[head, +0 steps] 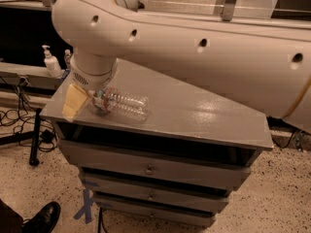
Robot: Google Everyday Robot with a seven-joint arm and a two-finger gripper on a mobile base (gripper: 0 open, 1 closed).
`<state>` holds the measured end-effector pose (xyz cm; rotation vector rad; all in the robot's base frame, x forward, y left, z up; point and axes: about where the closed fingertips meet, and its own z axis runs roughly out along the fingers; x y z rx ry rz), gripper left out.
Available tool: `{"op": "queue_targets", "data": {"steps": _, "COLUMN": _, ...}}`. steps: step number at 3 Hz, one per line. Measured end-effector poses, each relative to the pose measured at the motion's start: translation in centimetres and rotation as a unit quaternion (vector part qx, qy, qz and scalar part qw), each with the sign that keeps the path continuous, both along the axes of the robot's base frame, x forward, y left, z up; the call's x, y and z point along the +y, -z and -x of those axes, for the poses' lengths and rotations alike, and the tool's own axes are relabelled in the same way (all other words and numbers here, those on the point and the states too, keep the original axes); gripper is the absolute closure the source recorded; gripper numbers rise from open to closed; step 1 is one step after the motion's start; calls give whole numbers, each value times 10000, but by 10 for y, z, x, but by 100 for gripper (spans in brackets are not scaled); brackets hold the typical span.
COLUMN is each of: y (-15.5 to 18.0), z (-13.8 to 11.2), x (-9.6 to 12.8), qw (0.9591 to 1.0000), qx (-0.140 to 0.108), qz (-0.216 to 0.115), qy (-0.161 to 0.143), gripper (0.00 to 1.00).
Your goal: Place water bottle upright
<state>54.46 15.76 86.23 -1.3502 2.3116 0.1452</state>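
The water bottle (122, 104) is clear ribbed plastic and lies on its side near the front left of the grey cabinet top (194, 118). Its label band end points left toward the gripper, and its cap is hidden. My gripper (74, 102) shows as a tan part hanging below the white wrist (92, 73), right at the bottle's left end by the cabinet's left corner. Whether it touches the bottle cannot be told. The large white arm (204, 57) spans the whole upper view.
A white pump dispenser (51, 62) stands on the bench behind left. The cabinet has drawers (150, 169) below. Cables and a black stand pole (34, 135) are on the floor at left, and a shoe (43, 218) is at the bottom left.
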Motion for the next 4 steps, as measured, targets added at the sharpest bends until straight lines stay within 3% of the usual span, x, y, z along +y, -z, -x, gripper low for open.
{"op": "queue_targets", "data": {"steps": 1, "y": 9, "z": -7, "x": -2, "qw": 9997, "qx": -102, "qz": 241, "qy": 16, "gripper": 0}}
{"op": "queue_targets", "data": {"steps": 2, "y": 15, "z": -16, "x": -10, "qw": 9992, "qx": -126, "qz": 383, "qy": 26, "gripper": 18}}
{"op": "queue_targets", "data": {"steps": 4, "y": 19, "z": -21, "x": -24, "qw": 9985, "qx": -155, "qz": 533, "qy": 13, "gripper": 64}}
